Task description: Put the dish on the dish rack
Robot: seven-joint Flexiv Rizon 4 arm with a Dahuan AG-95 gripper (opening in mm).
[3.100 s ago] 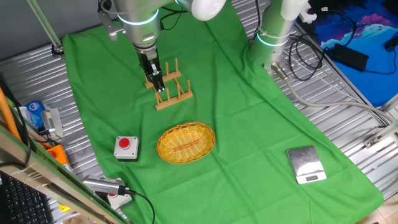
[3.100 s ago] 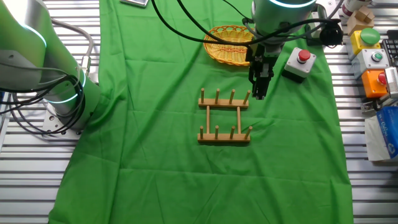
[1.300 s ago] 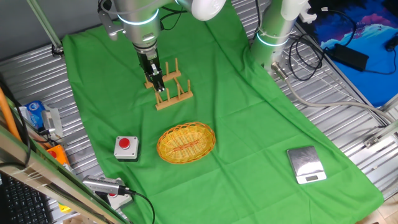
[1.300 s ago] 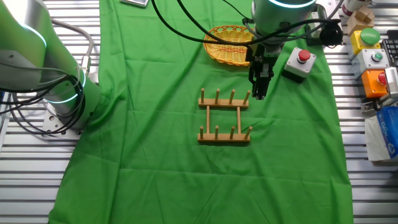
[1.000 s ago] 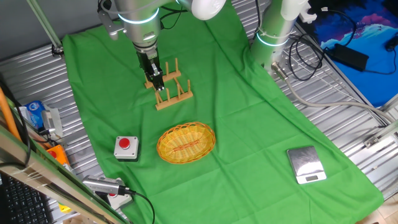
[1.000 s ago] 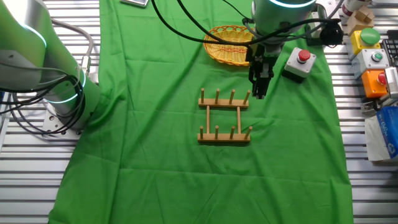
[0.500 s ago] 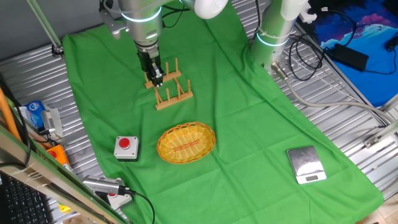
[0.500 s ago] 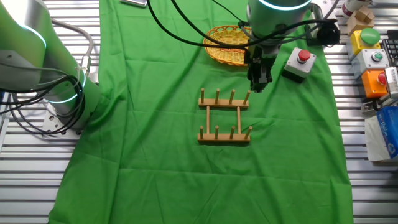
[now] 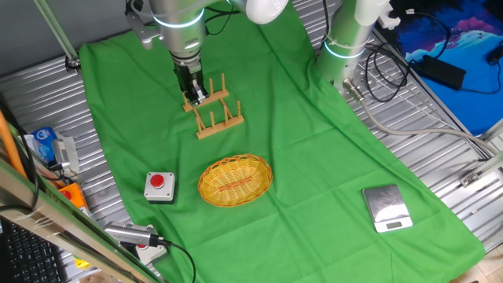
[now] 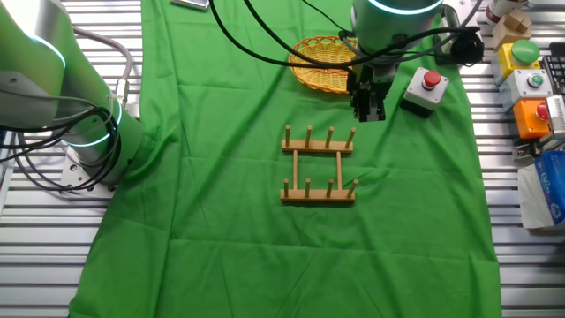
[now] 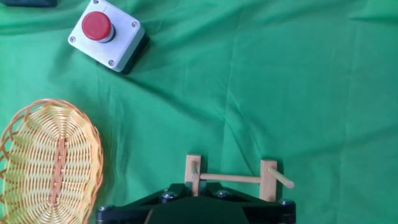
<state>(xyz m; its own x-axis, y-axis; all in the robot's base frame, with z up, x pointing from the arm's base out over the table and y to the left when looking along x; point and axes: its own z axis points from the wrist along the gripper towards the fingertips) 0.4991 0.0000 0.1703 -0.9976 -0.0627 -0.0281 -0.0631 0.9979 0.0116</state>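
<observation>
reach the dish before anything else

the claw (image 10: 367,113) hangs over the near end of the dish rack (image 10: 319,165), holding nothing; its tips are closed together.

the green cloth (image 9: 314,157) covers the surface and carries everything, so any drag across it risks bunching the fabric. the dish (image 9: 235,180) lies flat on it, well apart from the rack, with its orange-red streak running along the long axis. in the hand view the dish (image 11: 50,162) sits off to the left of the claw. the rack (image 9: 214,110) stands upright, pegs in pairs.

judging from this, the claw is standing still, not travelling to the dish. a good approach would come down on the woven rim rather than the middle, and pinch across the thin wall. the wicker looks light and a little springy, so a firm but gentle hold should serve. keep clear of the grey box with the red button (image 9: 159,186), which sits just beside the dish.
</observation>
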